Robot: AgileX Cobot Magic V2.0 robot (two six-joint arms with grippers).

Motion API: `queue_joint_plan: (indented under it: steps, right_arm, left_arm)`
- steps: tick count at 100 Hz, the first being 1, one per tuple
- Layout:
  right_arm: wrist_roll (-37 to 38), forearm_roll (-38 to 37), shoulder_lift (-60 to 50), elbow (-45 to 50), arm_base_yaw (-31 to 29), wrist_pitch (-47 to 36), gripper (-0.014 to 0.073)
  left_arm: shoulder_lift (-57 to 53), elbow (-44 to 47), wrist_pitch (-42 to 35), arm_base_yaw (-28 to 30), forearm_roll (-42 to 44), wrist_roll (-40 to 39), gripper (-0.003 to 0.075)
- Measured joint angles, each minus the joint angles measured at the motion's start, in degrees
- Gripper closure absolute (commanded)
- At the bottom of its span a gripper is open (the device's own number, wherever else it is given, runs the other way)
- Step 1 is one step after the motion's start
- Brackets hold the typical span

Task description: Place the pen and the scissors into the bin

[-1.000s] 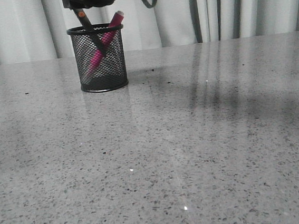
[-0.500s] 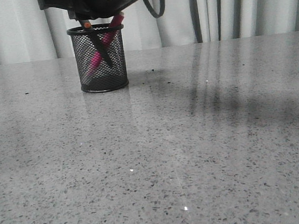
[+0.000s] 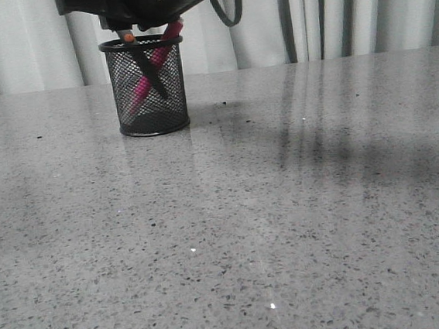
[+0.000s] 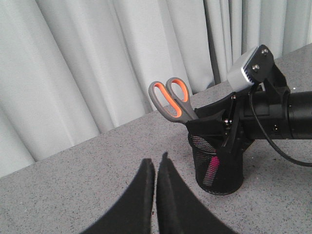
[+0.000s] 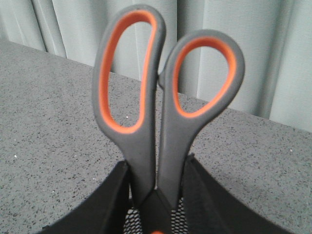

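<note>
The bin point(image 3: 170, 99), a black mesh cup, stands on the table left of centre. The pink pen point(image 3: 143, 82) leans inside it. My right gripper point(image 3: 139, 20) hangs right over the rim, letting go of the scissors point(image 3: 148, 70), whose dark blades reach down inside the bin. In the right wrist view the grey-orange handles point(image 5: 146, 112) stand just above the mesh point(image 5: 130, 221). The left wrist view shows the scissors handles point(image 4: 170, 97) sticking up above the bin point(image 4: 229, 175) and the pen point(image 4: 210, 168) through the mesh. My left gripper point(image 4: 156, 160) is shut and empty, apart from the bin.
The table point(image 3: 286, 205) is grey speckled stone. Pale curtains point(image 3: 345, 12) hang right behind its far edge. The right arm's black body and cable point(image 4: 282, 117) reach over the bin.
My right gripper has come down over the bin, and the scissors' blades sit deeper in it. In the last half second almost nothing moved.
</note>
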Motion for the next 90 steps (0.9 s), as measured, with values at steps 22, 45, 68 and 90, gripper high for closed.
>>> queue_joint_plan:
  steps: [22, 45, 68, 90]
  right_arm:
    - [0.0, 0.0, 0.0, 0.0, 0.0, -0.7, 0.0335]
    - [0.0, 0.0, -0.2, 0.0, 0.0, -1.0, 0.0335]
    - [0.0, -0.2, -1.4, 0.0, 0.0, -2.1, 0.0336]
    - [0.0, -0.4, -5.3, 0.1, 0.0, -2.1, 0.0338]
  left_arm:
    - [0.0, 0.0, 0.0, 0.0, 0.0, 0.0, 0.0739]
    - [0.0, 0.0, 0.0, 0.0, 0.0, 0.0, 0.0739]
    - [0.0, 0.0, 0.0, 0.0, 0.0, 0.0, 0.0739]
    - [0.0, 0.0, 0.0, 0.0, 0.0, 0.0, 0.0739]
